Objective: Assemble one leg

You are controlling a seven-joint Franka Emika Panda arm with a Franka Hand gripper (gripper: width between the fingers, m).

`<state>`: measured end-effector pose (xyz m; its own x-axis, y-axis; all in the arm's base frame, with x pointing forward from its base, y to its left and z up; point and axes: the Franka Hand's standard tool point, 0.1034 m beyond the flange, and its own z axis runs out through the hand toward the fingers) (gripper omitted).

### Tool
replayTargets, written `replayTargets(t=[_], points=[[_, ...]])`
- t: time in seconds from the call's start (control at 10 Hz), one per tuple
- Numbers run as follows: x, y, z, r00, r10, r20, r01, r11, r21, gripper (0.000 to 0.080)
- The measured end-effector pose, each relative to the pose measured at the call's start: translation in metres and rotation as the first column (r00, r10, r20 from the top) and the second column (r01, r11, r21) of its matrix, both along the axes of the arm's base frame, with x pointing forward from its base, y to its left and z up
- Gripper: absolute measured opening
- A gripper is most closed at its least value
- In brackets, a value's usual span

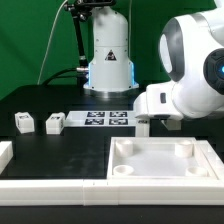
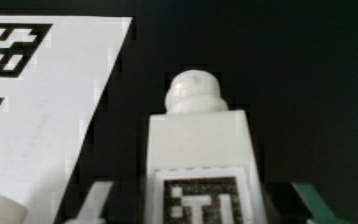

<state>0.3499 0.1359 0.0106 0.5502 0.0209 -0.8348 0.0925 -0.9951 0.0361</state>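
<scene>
In the wrist view a white leg (image 2: 197, 125) with a rounded peg end and a black-and-white tag (image 2: 197, 197) lies on the black table between my fingers. My gripper (image 2: 201, 206) is closed on the leg, with one finger (image 2: 94, 200) on each side of it. In the exterior view the gripper (image 1: 146, 124) is low over the table just behind the large white panel (image 1: 160, 170); the leg there is hidden. Two more legs (image 1: 22, 121) (image 1: 54, 123) stand at the exterior view's left.
The marker board (image 1: 105, 119) lies just beside the gripper and also shows in the wrist view (image 2: 51, 110). A white part (image 1: 4, 152) sits at the exterior view's left edge. A long white rail (image 1: 50, 186) runs along the front. The arm's base (image 1: 108, 60) stands behind.
</scene>
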Motion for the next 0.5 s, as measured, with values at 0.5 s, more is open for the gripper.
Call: replayTargets(t=[0.5], points=[[0.028,-0.009,0.051,0.999,-0.005,0.046,0.005,1.0,0.011,0.0288]])
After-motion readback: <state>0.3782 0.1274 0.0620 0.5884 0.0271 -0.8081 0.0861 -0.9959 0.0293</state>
